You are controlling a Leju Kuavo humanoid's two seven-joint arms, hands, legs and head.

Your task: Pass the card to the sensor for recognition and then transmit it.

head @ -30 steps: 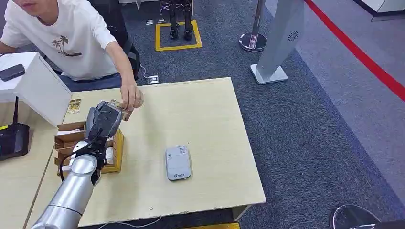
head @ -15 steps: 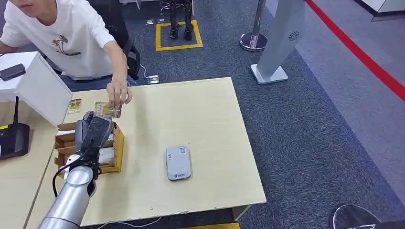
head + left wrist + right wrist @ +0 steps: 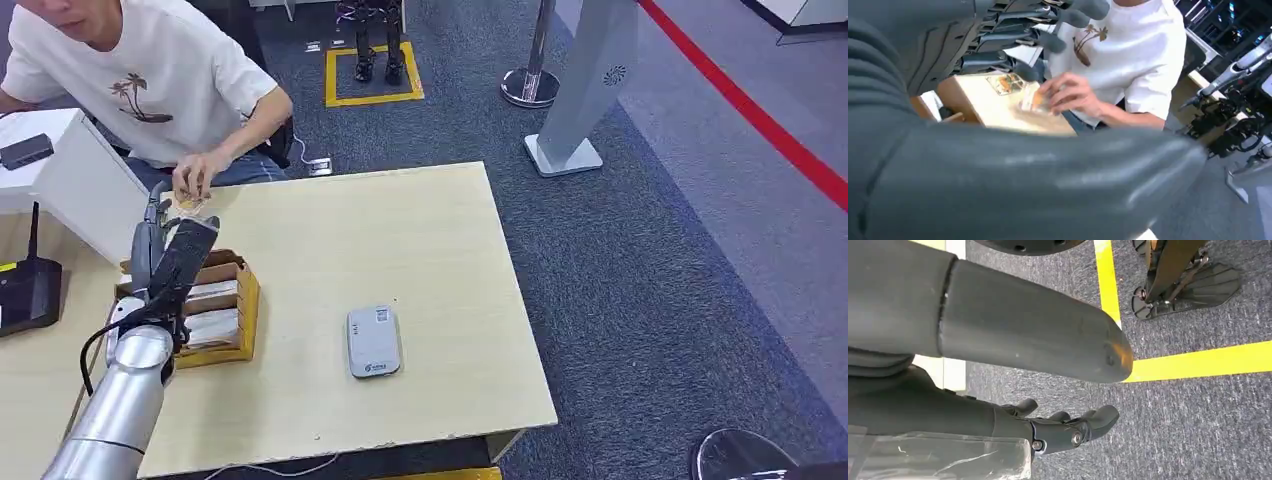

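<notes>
A person in a white palm-print T-shirt [image 3: 150, 85] sits at the far corner of a light wooden table [image 3: 430, 250] on grey carpet. A yellow-sided cardboard box [image 3: 222, 310] sits near the table's left edge, beside a white box [image 3: 80, 185] and a black device [image 3: 28, 290]. Beyond stand a grey pillar stand [image 3: 590, 85], a stanchion base [image 3: 530, 85] and a yellow floor square [image 3: 372, 72].

Pale wood-grain bench [image 3: 440, 250]; grey sensor [image 3: 373, 341] with a small white label; yellow-edged brown cardboard box [image 3: 232, 305]; silver left arm [image 3: 118, 405] ending in a dark grey left hand [image 3: 170, 255]; person's white shirt [image 3: 150, 80] printed with a dark palm-tree motif; grey-blue carpet [image 3: 650, 290] crossed by a red line [image 3: 760, 115] and a yellow floor square [image 3: 372, 75].
</notes>
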